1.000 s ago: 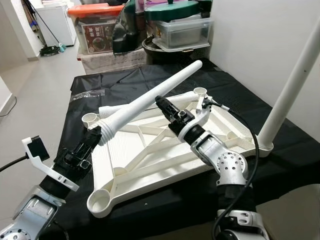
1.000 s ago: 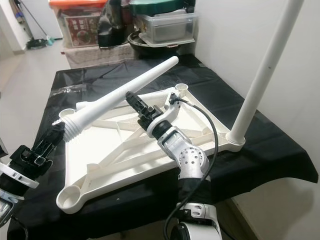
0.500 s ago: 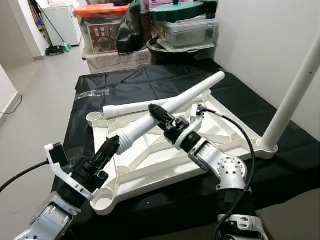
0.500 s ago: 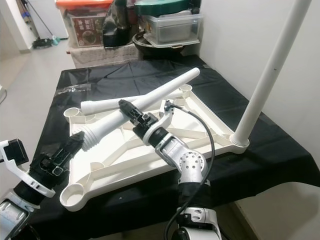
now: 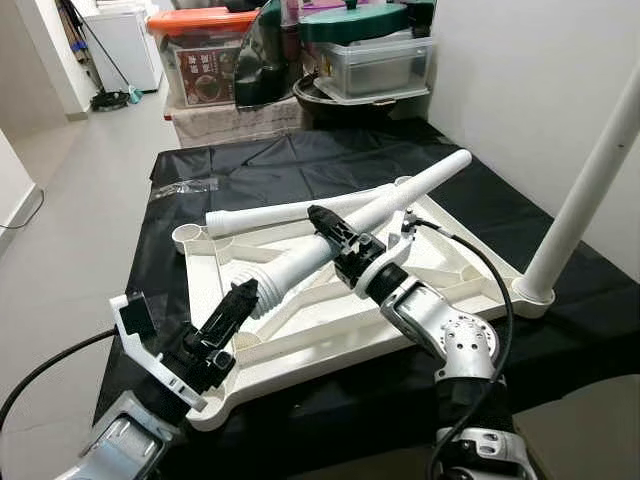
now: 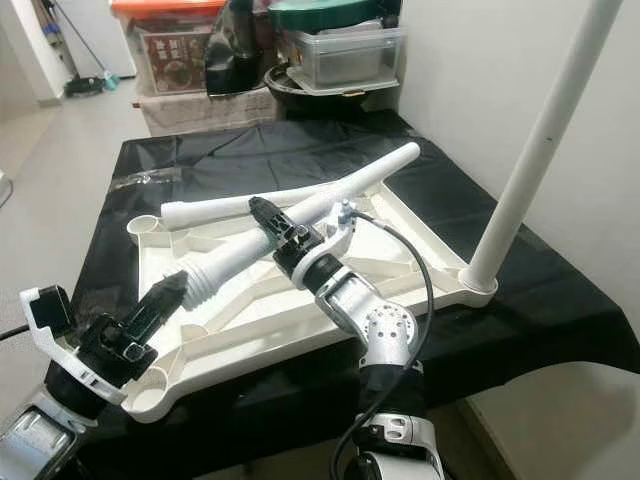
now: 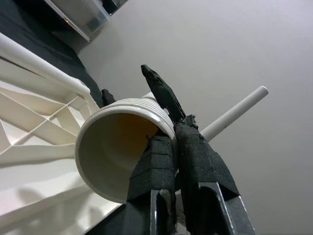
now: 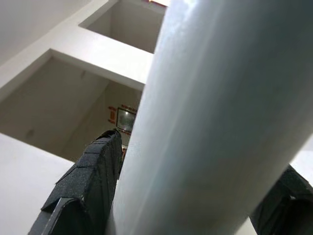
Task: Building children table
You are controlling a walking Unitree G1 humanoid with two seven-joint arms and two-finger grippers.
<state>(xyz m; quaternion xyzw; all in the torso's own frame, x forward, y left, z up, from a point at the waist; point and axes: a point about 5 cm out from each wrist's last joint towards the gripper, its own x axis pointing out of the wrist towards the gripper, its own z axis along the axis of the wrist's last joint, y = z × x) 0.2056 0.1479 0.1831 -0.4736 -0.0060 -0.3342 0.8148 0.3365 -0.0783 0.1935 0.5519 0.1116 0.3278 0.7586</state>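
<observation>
The white tabletop lies upside down on the black-covered table. One white leg stands upright in its right corner socket. A second leg lies along the far edge. A third leg hangs slanted above the tabletop, threaded end low at the left. My right gripper is shut around its middle, and the leg sits between that gripper's fingers. My left gripper is shut on the rim of the threaded end, fingers pinched together.
Plastic bins and boxes are stacked behind the table, and a white wall runs along the right. A crumpled plastic bag lies at the back left. An open corner socket faces up. Grey floor is to the left.
The held leg has come lower and shifted right, its threaded end still well above the tabletop. My left arm has followed it down. My left gripper keeps its hold, and my right gripper has come around the leg.
</observation>
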